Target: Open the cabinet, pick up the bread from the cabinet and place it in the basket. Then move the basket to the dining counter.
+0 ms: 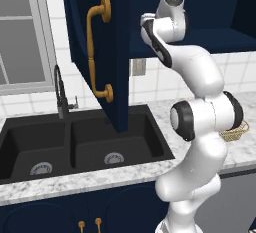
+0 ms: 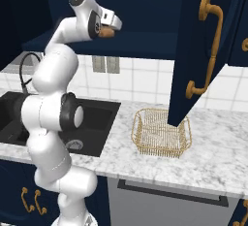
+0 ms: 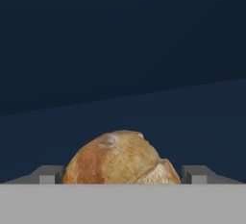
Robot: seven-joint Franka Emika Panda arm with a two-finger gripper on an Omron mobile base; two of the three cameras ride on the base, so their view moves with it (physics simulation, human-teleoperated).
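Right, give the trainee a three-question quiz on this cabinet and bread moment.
1. True or false: the cabinet door stands open.
2. Where does the bread sit relative to the gripper? A) between its open fingers B) in the basket C) in the sink
3. Fill in: the basket rests on the marble ____, with nothing in it.

Key: 1 true; 2 A; 3 counter.
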